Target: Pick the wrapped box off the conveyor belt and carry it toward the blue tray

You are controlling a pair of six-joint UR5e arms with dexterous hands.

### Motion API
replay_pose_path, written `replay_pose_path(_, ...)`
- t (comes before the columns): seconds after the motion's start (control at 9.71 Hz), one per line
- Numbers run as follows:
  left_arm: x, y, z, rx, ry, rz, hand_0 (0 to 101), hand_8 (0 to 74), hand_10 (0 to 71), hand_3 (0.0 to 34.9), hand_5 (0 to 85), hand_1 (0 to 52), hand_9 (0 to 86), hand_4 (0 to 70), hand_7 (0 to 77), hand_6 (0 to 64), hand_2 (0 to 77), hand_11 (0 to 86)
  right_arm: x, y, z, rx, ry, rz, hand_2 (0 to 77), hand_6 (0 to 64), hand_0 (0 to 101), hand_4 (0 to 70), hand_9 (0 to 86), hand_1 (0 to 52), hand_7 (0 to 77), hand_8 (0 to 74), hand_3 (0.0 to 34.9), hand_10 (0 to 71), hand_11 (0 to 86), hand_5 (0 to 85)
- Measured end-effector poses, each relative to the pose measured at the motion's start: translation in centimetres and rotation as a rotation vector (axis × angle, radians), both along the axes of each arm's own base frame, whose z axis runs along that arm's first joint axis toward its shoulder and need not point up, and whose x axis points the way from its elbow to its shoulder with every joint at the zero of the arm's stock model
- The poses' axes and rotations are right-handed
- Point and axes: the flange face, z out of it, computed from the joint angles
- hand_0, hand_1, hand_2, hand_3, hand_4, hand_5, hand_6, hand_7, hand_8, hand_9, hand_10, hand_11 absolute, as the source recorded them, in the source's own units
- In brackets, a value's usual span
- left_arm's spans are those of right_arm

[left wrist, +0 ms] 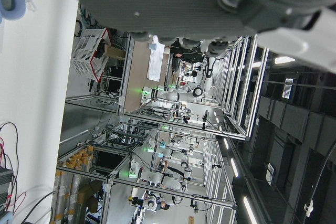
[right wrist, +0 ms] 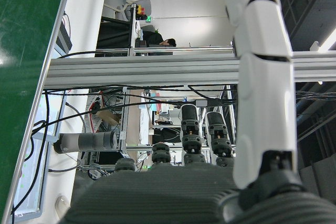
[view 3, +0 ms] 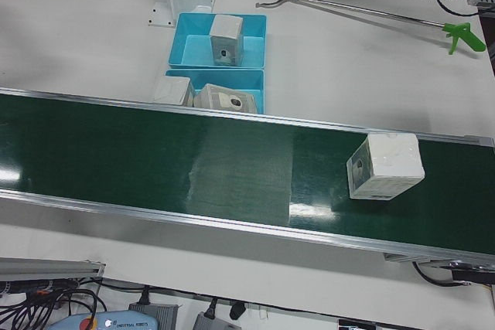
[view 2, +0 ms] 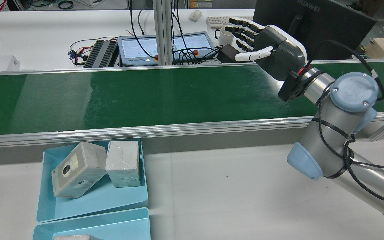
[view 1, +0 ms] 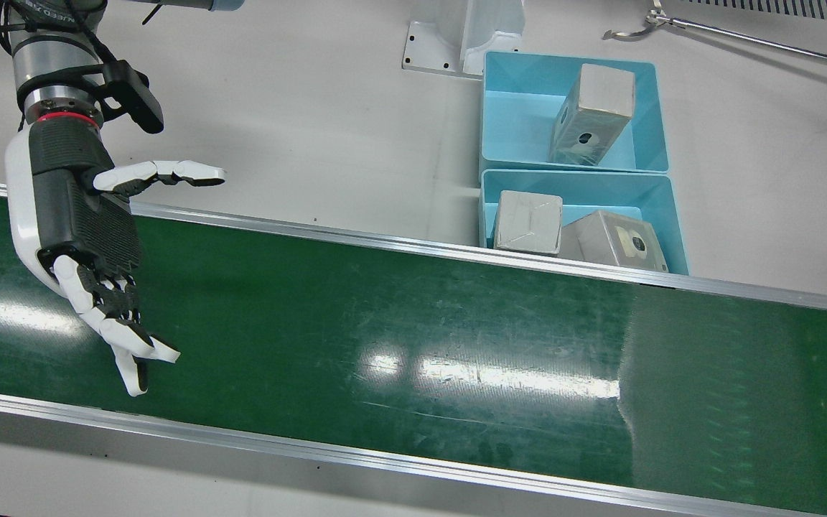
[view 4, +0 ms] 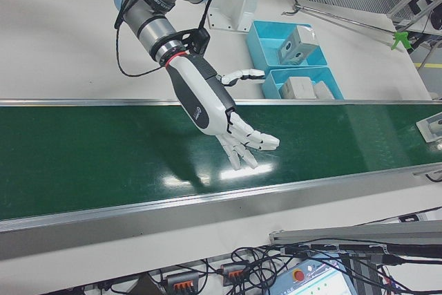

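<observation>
The right robot hand (view 1: 83, 237) hovers over the green conveyor belt (view 1: 413, 337) with fingers spread apart, holding nothing — the white plastic-wrapped box (view 3: 384, 166) lies on the belt well apart from it, toward the tabletop's left edge. Two light-blue plastic trays (view 1: 514, 108) beside the belt hold similar boxes. The left robot hand is open and empty.

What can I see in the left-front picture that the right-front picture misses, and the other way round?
Only the left-front view shows the whole wrapped box lying on the green conveyor belt. Only the right-front view shows the right hand, its fingers spread open above the belt and holding nothing. Both show the belt, the two blue trays beside it with wrapped boxes already inside, and the long grabber tool on the table.
</observation>
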Motion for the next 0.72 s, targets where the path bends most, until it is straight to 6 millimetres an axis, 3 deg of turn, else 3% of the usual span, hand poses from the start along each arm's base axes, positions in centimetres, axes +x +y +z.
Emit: replay_pose_path(0.72,0.00,0.00,0.00,0.000,0.000,0.000,0,0.5,0.5,0.0,1.1,0.0,0.5,0.0,0.5,0.0,1.1,0.5,-0.75,0.18,0.20,-0.005,0.002,-0.009,15.8,6.0,49,10.4,6.0,16.9,20.2,3.8,10.3,0.0,1.6,15.3)
